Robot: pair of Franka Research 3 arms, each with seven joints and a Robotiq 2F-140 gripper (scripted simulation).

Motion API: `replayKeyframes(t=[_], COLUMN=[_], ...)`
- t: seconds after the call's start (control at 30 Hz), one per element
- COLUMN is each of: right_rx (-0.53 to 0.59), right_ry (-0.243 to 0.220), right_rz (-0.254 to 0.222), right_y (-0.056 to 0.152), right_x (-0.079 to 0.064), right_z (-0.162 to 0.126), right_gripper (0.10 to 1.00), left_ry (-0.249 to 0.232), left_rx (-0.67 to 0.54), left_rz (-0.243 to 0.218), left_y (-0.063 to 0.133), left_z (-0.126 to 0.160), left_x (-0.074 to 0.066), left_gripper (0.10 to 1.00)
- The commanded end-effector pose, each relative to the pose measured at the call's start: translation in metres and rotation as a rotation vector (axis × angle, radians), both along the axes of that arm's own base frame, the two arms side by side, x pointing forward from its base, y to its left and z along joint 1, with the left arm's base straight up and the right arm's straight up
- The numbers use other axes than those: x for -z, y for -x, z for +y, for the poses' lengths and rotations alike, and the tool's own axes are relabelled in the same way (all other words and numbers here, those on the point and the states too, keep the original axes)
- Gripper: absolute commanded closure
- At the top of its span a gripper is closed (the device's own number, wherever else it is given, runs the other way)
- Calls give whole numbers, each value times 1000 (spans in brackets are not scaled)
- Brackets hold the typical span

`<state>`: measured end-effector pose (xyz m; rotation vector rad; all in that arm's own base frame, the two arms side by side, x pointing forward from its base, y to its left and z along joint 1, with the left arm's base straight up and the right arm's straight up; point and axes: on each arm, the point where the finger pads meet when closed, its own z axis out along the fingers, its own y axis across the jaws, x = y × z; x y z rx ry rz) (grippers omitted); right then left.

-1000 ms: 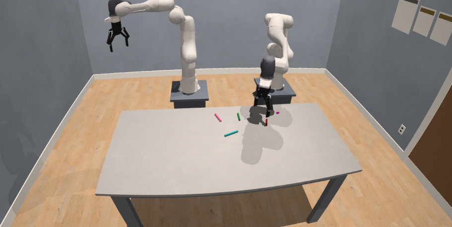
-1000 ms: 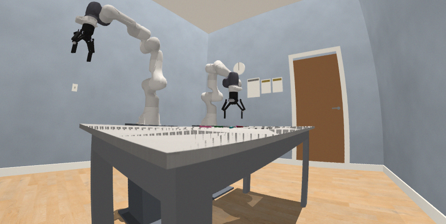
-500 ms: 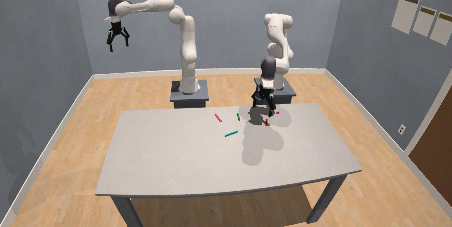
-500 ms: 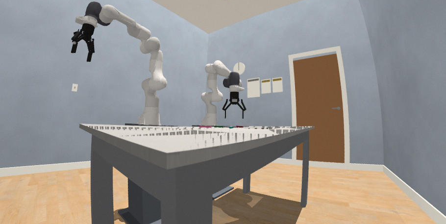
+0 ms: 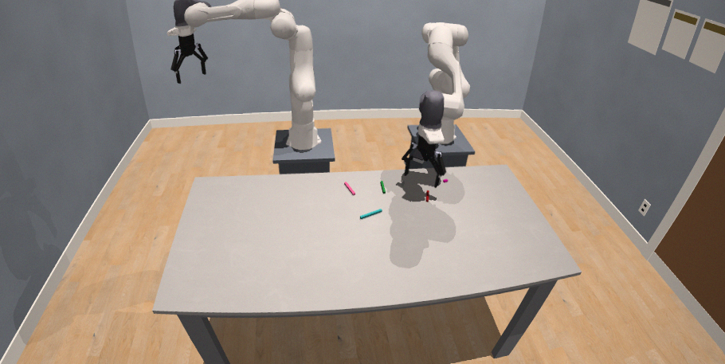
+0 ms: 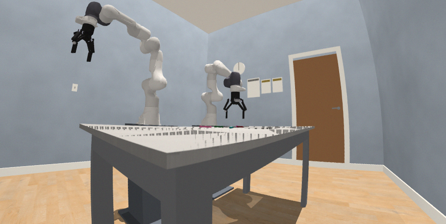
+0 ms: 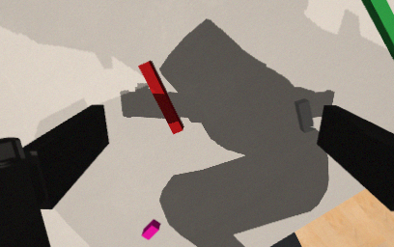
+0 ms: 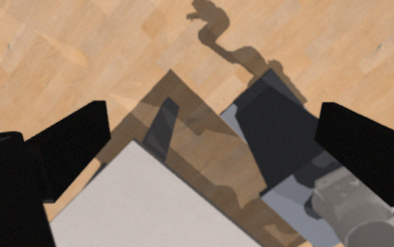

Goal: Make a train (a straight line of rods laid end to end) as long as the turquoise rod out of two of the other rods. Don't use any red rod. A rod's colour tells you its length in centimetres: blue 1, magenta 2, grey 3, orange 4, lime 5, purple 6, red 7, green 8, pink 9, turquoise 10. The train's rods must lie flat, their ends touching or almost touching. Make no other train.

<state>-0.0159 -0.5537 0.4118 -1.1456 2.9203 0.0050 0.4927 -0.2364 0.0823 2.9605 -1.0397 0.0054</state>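
The left claw [image 5: 421,179] [image 6: 235,117] [image 7: 212,124] hung above the desk [image 5: 284,250] [image 6: 186,143] [image 7: 98,169] [image 8: 142,207], its fingers wide and nothing between them; the red rod [image 5: 427,196] [image 6: 239,126] [image 7: 160,96] lay below it, partly in shadow, with the short magenta rod [image 5: 444,180] [image 7: 151,230] near it; a dark grey rod [image 7: 303,116] showed in shadow in the left wrist view.

The green rod [image 5: 382,186] [image 6: 218,126] [image 7: 393,36] lay between the red one and the pink rod [image 5: 350,188] [image 6: 205,126]; the turquoise rod [image 5: 370,213] [image 6: 231,127] lay slanted, apart from them; green and magenta lay well apart, not end to end; the right claw [image 5: 190,76] [image 6: 81,56] [image 8: 212,121] hung high beyond the desk's edge, also wide and holding nothing.
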Motion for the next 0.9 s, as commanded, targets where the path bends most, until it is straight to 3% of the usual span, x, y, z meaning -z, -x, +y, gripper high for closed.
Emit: replayKeyframes(t=[0.0, 0.87], right_rx=[-5, -5], right_ry=[5, 5], right_rz=[3, 3], right_y=[2, 2], right_x=[-1, -1], right_z=[0, 0], right_gripper=[98, 98], left_ry=[-8, -7], left_rx=[-167, -600], left_rz=[0, 1], left_y=[-1, -13], left_z=[0, 6], left_x=[1, 1], left_gripper=[98, 98])
